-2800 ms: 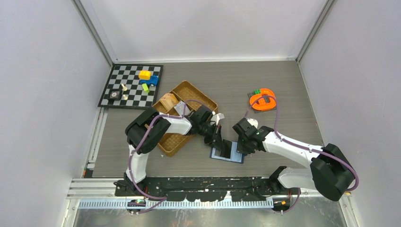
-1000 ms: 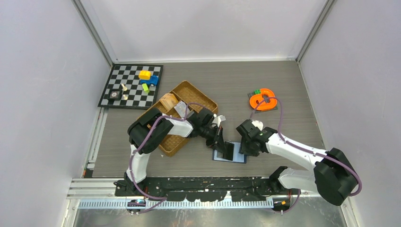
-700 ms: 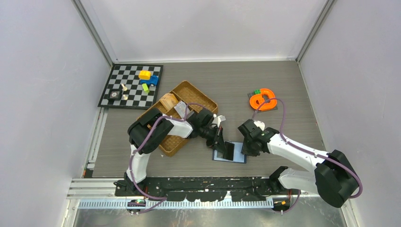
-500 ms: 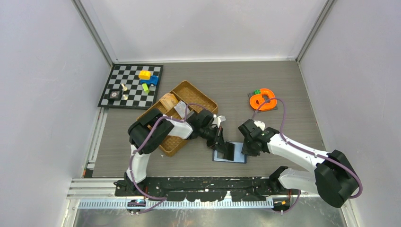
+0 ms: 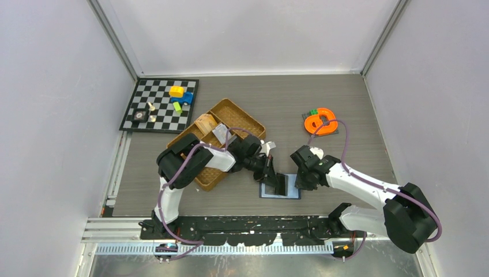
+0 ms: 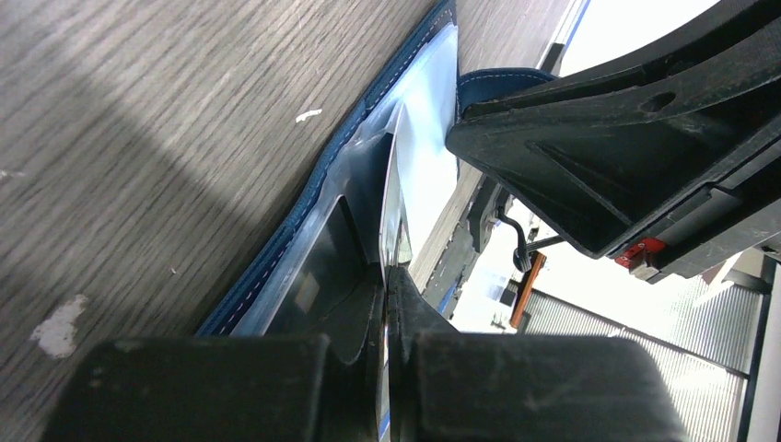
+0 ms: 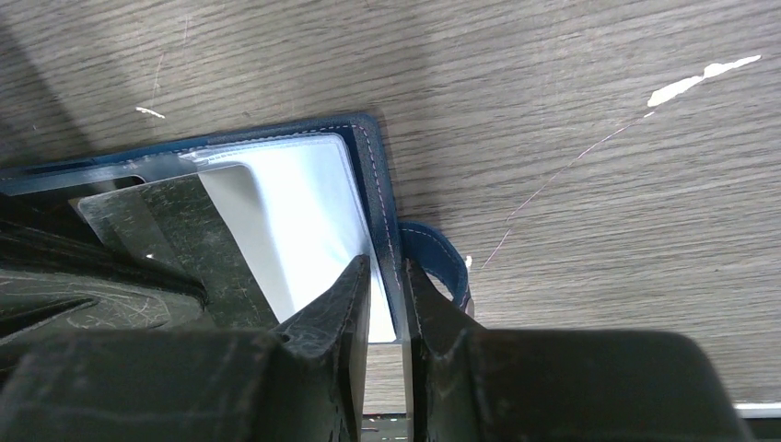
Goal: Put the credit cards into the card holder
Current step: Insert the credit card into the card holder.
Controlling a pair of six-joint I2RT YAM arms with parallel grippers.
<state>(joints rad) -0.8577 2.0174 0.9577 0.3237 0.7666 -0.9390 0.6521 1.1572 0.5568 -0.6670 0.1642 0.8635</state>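
The navy card holder (image 5: 286, 193) lies open on the table, lighter blue inside. My left gripper (image 5: 270, 172) is shut on a dark credit card (image 5: 279, 183) held on edge, its lower end inside the holder's clear pocket. In the left wrist view the card (image 6: 393, 212) runs edge-on from my gripper (image 6: 387, 272) into the holder (image 6: 304, 207). My right gripper (image 5: 298, 182) is shut on the holder's right edge. The right wrist view shows that gripper (image 7: 382, 262) pinching the stitched edge (image 7: 379, 175) beside the snap tab (image 7: 444, 258), with the dark card (image 7: 189, 230) at left.
A woven brown divided tray (image 5: 249, 118) sits left of the holder, with a pale flat item (image 5: 220, 134) and a brown one (image 5: 205, 123) in it. A checkerboard (image 5: 144, 99) with small toys lies at the back left. An orange object (image 5: 320, 122) lies at the back right.
The left gripper has shifted slightly right with the card, which stands at about the same angle over the holder. The right gripper has closed on the holder's edge.
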